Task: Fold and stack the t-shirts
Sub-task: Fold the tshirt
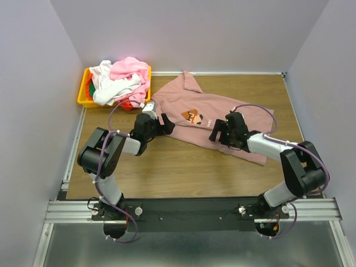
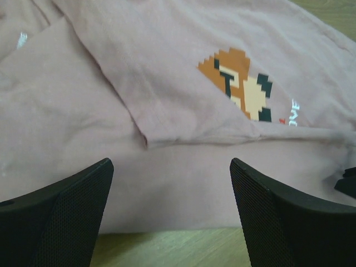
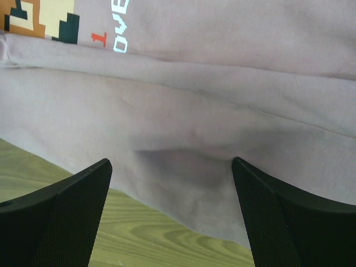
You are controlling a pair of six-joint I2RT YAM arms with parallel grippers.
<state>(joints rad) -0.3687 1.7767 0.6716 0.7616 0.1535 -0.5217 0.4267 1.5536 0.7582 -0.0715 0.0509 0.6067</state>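
While both arms hang over the wooden table [image 1: 167, 167], you've got the mauve-pink t-shirt [image 1: 222, 114] lying on it, running diagonally from back centre toward the right front. It's partly folded: one layer lies over another and its edge cuts across the bottom of the pixel-art print [image 2: 236, 83]. Your left gripper [image 1: 161, 125] sits at the shirt's left edge, fingers spread wide with nothing between them; its wrist view shows cloth ahead and bare wood nearest the fingers. Your right gripper [image 1: 221, 132] is over the shirt's near edge, right of the print, also spread wide and empty, with white lettering [image 3: 121, 28] ahead of it. The other t-shirts [image 1: 122, 80], white and light pink on top, are heaped in the yellow bin [image 1: 83, 100] at back left
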